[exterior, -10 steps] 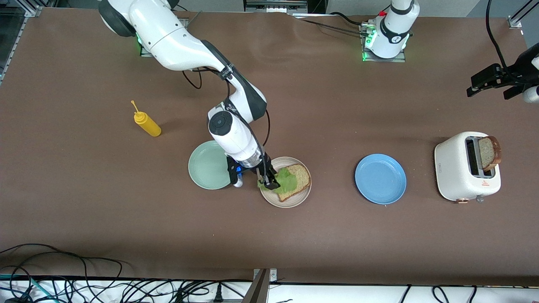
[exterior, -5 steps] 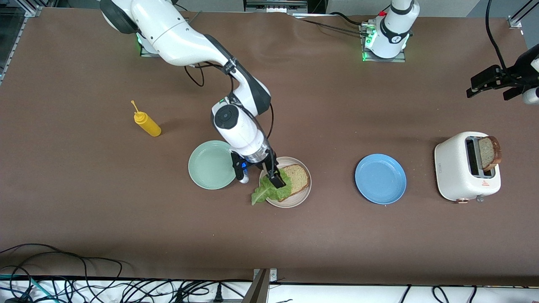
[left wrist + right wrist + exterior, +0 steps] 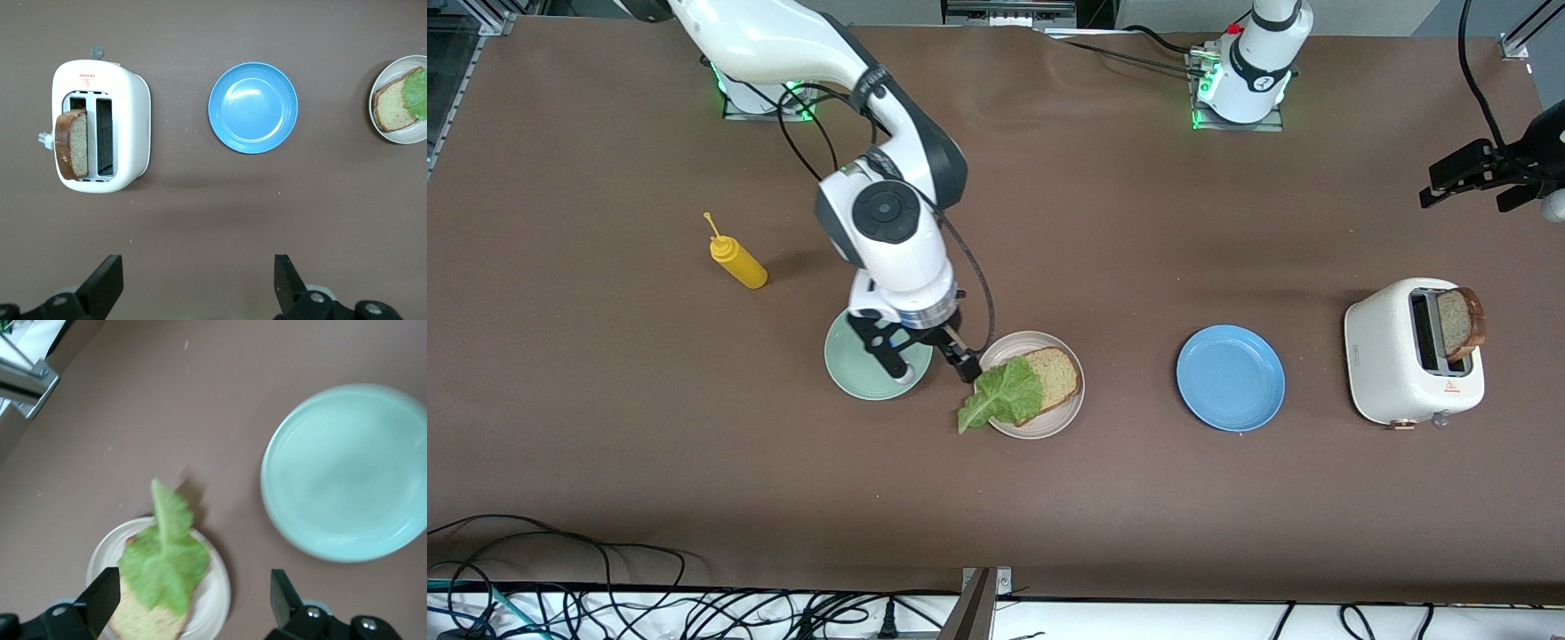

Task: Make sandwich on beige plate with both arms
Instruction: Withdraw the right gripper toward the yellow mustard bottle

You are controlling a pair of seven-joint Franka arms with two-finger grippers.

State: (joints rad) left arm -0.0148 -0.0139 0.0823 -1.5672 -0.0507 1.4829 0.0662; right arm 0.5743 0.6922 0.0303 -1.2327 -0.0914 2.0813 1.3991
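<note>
- Now your right arm's black two-finger gripper point(image 3: 921, 357) has let go: a second ago it pinched the leaf over the plate, and now it hangs spread and empty above the gap between the mint-green round plate point(image 3: 854, 369) and the beige plate.
- The white two-slot toaster point(image 3: 1412, 351) holds the second speckled brown bread slice point(image 3: 1460, 322), upright in a slot.
- Your left gripper point(image 3: 1480, 173), fingers spread, waits high over its end of the table.
- The round pale beige plate point(image 3: 1067, 404) carries the first brown bread slice point(image 3: 1056, 377).
- The ruffled green lettuce leaf point(image 3: 999, 400) lies on that slice, its tip overhanging the rim, so you likely fetch the yellow mustard bottle next.
</note>
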